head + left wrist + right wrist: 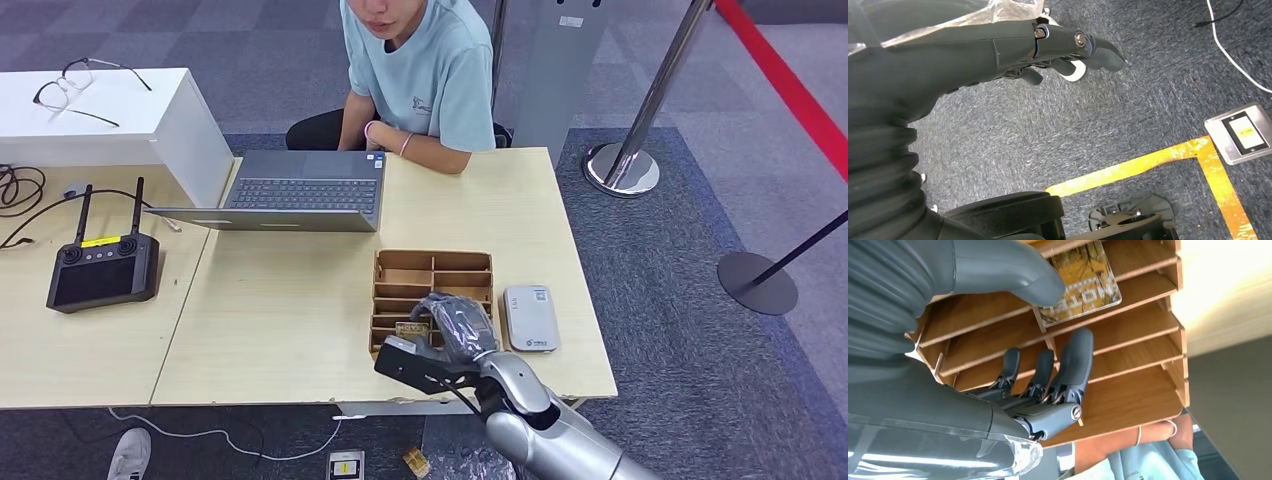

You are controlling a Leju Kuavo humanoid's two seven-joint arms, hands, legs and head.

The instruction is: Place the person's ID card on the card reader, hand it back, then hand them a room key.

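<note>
Your target is the room key (pixel 1082 282), a flat card printed in yellow-brown with pale lettering, lying in one slot of the wooden organiser (pixel 433 268) on the table (pixel 280 330); in the head view it shows as a small patch at the near-left part of the tray, just beside the right hand (pixel 452 330). You should expect it to be thin, stiff, very light and smooth-faced, so it will likely slide rather than lift if pressed flat; it is not fragile, but a glossy card can slip from a loose pinch. The sensible hold, as I judge it, is across its two faces near the edge that sticks out past the divider, thumb on one side and fingers on the other.

In the right wrist view the thumb (pixel 1013 270) lies over one corner of the card, touching or nearly so; the darker fingers (pixel 1075 360) are spread apart and reach over the next dividers, off the card; so the hand is open and holds nothing that you can confirm. You will need to bring the fingers under or against the card before closing.

The card reader (pixel 530 318) sits just right of the organiser; the person (pixel 420 80) sits across the table behind a laptop (pixel 300 190). Your left hand (pixel 1068 42) hangs over the carpet, fingers loosely extended, holding nothing.
</note>
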